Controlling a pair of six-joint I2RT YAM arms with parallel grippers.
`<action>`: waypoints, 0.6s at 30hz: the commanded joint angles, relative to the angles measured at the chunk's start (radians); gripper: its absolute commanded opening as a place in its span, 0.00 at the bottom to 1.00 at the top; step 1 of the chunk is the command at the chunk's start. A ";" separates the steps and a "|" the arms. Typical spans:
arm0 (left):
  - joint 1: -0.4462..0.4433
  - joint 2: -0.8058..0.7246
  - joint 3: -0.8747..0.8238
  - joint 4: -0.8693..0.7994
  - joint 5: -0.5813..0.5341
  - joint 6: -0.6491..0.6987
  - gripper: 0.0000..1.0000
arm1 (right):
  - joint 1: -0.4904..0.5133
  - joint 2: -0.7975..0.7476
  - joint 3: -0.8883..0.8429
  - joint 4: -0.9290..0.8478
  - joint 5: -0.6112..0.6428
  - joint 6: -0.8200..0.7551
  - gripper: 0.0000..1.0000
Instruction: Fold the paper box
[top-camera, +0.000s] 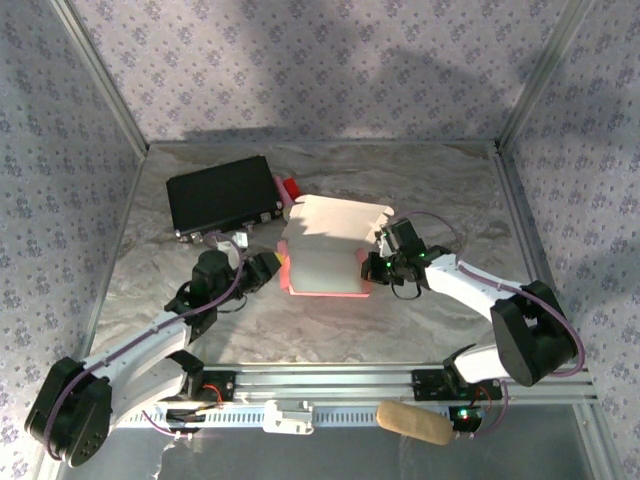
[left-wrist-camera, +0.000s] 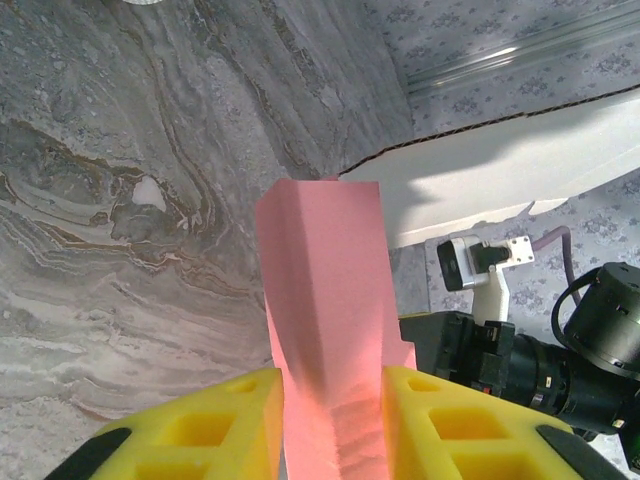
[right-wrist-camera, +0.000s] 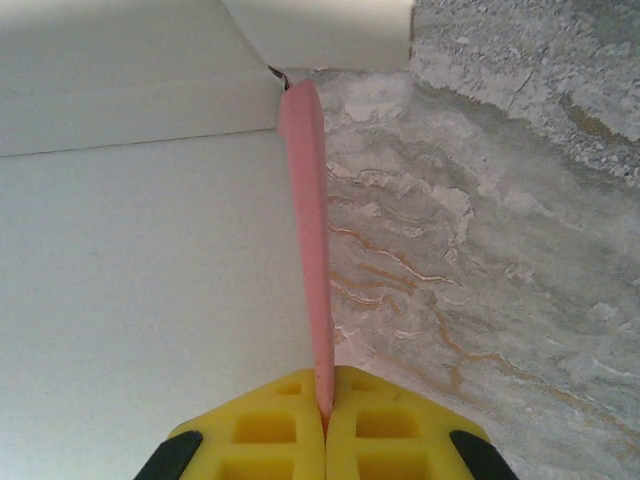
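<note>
The paper box (top-camera: 325, 255) stands partly folded mid-table, pink outside and whitish inside, with a pale flap (top-camera: 340, 215) leaning toward the back. My left gripper (top-camera: 278, 268) is at its left side. In the left wrist view a folded pink wall (left-wrist-camera: 325, 290) fills the gap between the yellow fingers (left-wrist-camera: 205, 425), touching both; the left gripper (left-wrist-camera: 330, 410) is closing on it. My right gripper (top-camera: 372, 265) is at the box's right side. In the right wrist view the right gripper (right-wrist-camera: 325, 400) pinches a thin pink edge (right-wrist-camera: 308, 200), the whitish panel (right-wrist-camera: 140, 280) to its left.
A black rectangular case (top-camera: 224, 195) lies at the back left, close to the box, with a small red thing (top-camera: 290, 188) beside it. A tan roll (top-camera: 412, 422) rests on the near rail. Metal frame posts (top-camera: 100, 80) and patterned walls bound the marbled table (top-camera: 440, 190).
</note>
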 joint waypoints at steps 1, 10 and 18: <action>-0.016 0.007 0.035 -0.002 -0.014 0.020 0.31 | 0.012 0.008 0.036 -0.022 0.023 -0.002 0.00; -0.041 0.053 0.027 -0.091 -0.032 0.086 0.29 | 0.099 0.050 0.086 -0.061 0.129 0.001 0.00; -0.079 0.095 0.034 -0.236 -0.096 0.175 0.28 | 0.157 0.083 0.122 -0.093 0.208 -0.006 0.00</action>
